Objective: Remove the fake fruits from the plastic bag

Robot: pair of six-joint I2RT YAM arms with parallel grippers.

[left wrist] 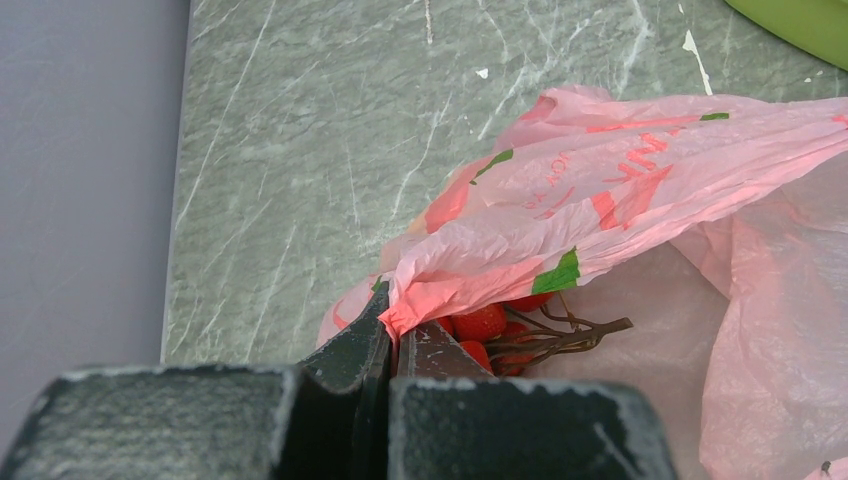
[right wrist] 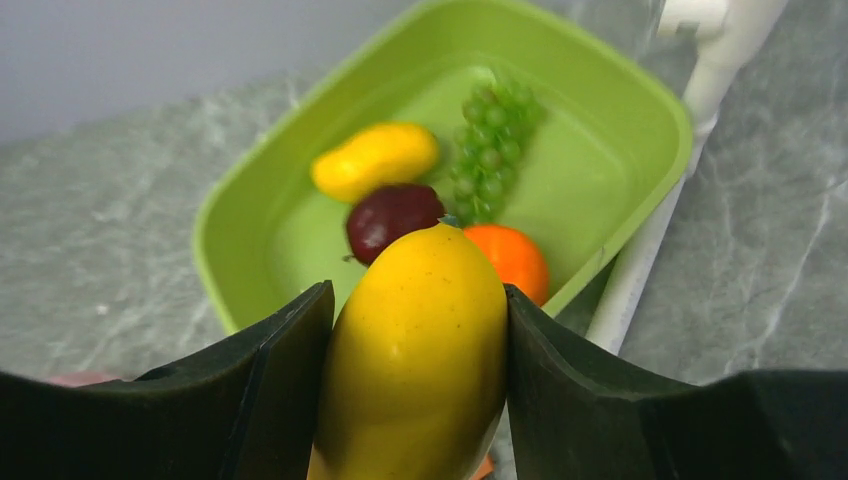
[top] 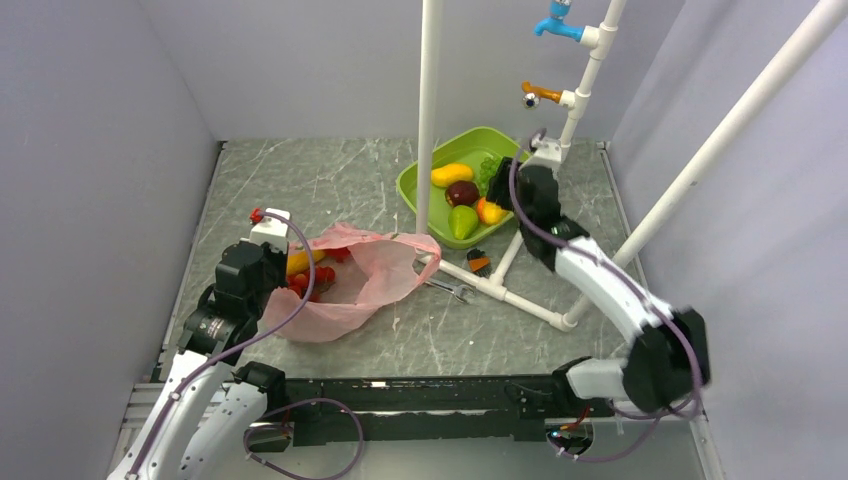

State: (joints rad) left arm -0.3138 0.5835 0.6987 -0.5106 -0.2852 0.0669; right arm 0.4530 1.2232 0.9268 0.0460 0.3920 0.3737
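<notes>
Jaws of your left gripper (left wrist: 392,335) pinched shut on the rim of the plastic bag (left wrist: 640,190), red grape cluster (left wrist: 488,324) lying inside, while those of your right gripper (right wrist: 415,295) clamped a mango (right wrist: 420,385) above the near edge of the green tub (right wrist: 640,110).

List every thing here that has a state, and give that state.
plastic bag: lying crumpled, fruit inside.
red grape cluster: inside the bag.
mango: gripped, out of the bag.
green tub: upright, fruit inside.
left gripper: shut on the bag's edge.
right gripper: shut on the mango.
</notes>
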